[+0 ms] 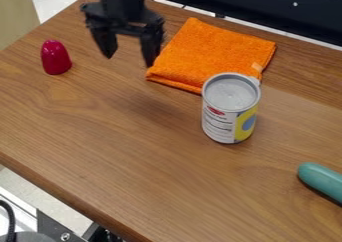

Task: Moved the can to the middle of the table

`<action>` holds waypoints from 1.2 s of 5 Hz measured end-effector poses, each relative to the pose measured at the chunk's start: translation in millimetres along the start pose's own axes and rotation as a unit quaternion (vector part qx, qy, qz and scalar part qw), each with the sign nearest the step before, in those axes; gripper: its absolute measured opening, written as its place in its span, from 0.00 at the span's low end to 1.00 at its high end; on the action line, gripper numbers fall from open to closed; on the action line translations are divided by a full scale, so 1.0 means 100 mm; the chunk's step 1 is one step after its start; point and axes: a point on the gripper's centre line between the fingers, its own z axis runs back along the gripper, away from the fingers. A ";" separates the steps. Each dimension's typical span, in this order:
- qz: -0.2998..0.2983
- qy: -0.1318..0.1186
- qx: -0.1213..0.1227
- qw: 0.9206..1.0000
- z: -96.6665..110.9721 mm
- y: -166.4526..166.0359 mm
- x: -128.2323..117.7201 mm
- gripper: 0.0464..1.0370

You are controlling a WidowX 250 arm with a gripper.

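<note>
My gripper [128,58] hangs over the upper left part of the table [133,171], its two fingers spread apart with nothing between them. The can [229,108], grey on top with a white and yellow label, stands upright right of the table's middle. It is to the right of my gripper and lower in the view, well apart from it. The can's upper rim overlaps the near edge of a folded orange cloth [210,53] in the view; whether they touch I cannot tell.
A dark pink, rounded object [55,57] stands at the left, beyond my gripper's finger on that side. A teal object [322,180] lies at the right edge. The table's near edge runs slanting down from the left. A dark panel [267,8] borders the far side.
</note>
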 end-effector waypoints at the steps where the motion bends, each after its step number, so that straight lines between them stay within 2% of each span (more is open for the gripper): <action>1: -0.019 -0.018 -0.005 1.000 0.01 -0.28 0.20 0.96; 2: -0.071 -0.049 -0.032 0.996 0.08 -0.60 0.32 0.96; 3: -0.145 -0.044 -0.055 0.987 0.10 -0.95 0.34 0.96; 4: -0.209 -0.026 -0.076 0.975 0.08 -1.19 0.29 0.96; 5: -0.298 -0.034 -0.069 0.952 0.08 -1.41 0.20 0.96; 6: -0.360 -0.014 -0.076 0.930 -0.01 -1.57 0.09 0.96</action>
